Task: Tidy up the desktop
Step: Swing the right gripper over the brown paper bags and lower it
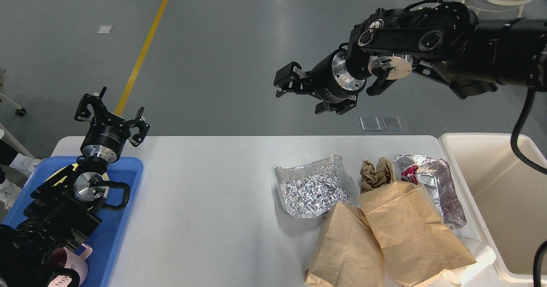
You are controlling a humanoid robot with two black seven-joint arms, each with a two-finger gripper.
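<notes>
The white desktop (pixel 213 201) carries litter on its right half: a crumpled foil sheet (pixel 314 186), a ball of brown paper (pixel 376 173), a foil wrapper with something red in it (pixel 431 184) and two flat brown paper bags (pixel 348 248) (pixel 410 229). My right gripper (pixel 305 93) hangs open and empty in the air beyond the desktop's far edge, above and behind the foil sheet. My left gripper (pixel 112 113) is open and empty above the far end of the blue tray (pixel 126 218).
A cream-white bin (pixel 504 201) stands against the desktop's right edge. The blue tray at the left holds a yellow plate (pixel 64 171) and a pink mug (pixel 79 265), partly hidden by my left arm. A white object (pixel 480 257) lies under the bags.
</notes>
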